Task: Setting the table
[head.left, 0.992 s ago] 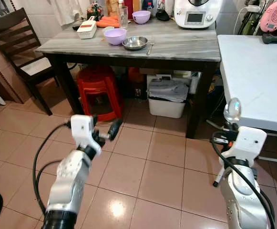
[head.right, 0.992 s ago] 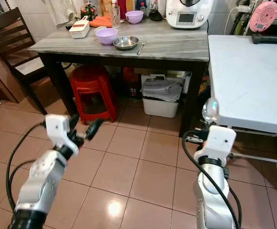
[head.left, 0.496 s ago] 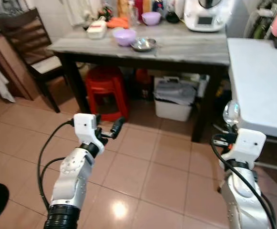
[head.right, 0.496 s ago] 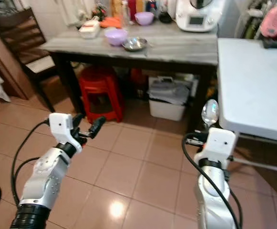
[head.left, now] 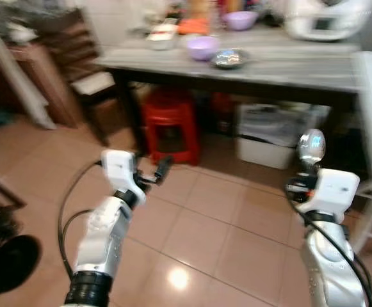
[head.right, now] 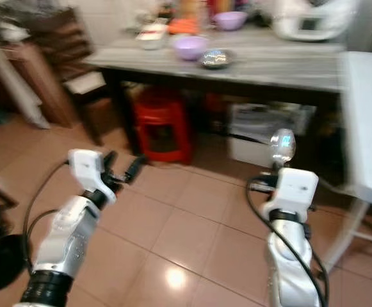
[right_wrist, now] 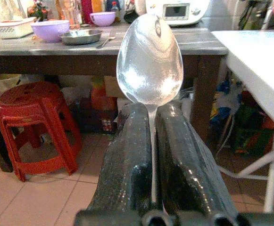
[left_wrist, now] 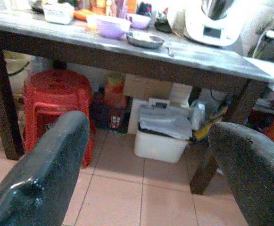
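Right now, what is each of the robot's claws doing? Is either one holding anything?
Left gripper: open, holding nothing.
Right gripper: shut on the spoon, its bowl sticking up above the fingers.

Mirror-bright polished metal on the spoon [right_wrist: 149, 59], its bowl standing just above the glossy black jaws pinching its thin stem. Ahead of those jaws, a grey veined stone-look worktop [right_wrist: 188, 41] carries a shiny steel dish [right_wrist: 81, 36] and a smooth lilac plastic bowl [right_wrist: 51, 29]. Below, a glossy red plastic stool [right_wrist: 30, 122] and reflective glazed floor tiles [head.left: 224, 256].
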Motion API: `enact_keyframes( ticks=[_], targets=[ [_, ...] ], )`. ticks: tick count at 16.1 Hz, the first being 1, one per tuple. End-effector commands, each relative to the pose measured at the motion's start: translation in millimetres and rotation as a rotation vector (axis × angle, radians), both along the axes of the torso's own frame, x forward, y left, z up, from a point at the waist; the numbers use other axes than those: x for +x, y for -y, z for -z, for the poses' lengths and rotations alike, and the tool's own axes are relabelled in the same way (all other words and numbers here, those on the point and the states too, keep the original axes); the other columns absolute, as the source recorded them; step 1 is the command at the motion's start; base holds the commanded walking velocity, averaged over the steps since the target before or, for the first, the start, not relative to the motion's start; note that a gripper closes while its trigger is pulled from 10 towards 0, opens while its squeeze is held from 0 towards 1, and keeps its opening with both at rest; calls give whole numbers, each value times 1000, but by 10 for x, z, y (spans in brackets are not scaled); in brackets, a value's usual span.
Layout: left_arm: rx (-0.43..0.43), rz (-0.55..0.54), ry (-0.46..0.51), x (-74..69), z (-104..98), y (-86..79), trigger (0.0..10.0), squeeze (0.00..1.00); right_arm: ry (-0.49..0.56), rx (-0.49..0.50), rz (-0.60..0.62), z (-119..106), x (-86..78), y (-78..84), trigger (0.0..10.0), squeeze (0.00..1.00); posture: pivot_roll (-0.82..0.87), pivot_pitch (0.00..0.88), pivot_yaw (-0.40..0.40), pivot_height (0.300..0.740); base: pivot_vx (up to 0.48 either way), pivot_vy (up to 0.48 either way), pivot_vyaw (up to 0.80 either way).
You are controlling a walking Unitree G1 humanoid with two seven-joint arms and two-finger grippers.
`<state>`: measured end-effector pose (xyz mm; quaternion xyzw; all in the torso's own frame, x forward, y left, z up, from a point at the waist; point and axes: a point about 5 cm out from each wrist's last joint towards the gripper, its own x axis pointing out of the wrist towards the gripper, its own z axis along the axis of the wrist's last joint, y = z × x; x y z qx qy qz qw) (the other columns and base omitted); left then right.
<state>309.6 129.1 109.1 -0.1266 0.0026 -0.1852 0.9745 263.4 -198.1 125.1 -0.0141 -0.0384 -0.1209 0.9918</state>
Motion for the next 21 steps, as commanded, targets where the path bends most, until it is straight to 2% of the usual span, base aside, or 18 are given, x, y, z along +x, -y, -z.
enact_keyframes(
  ticks=[1, 7, 11, 17, 21],
  targets=[
    [20, -27, 20, 22, -47, -113, 10000, 0, 29, 8, -29, -59, 25, -88, 10000, 0, -52, 0, 92, 740, 322, 356, 0],
    [22, -10, 18, 23, -31, -58, 10000, 0, 24, 23, -20, -46, 10, -91, 10000, 0, -58, 0, 95, 740, 319, 358, 0],
    [25, 5, 16, 27, -26, -15, 10000, 0, 23, 32, -10, -45, 7, -82, 10000, 0, -62, 0, 99, 740, 359, 284, -800],
    [25, 11, 11, 16, -7, 11, 10000, 0, 25, 31, -14, -50, 10, -89, 10000, 0, -61, 0, 97, 740, 372, 0, -747],
    [27, 17, 5, -8, 18, 45, 10000, 0, 26, 24, -17, -55, 18, -101, 10000, 0, -59, 0, 94, 740, 378, 0, 0]
  ],
)
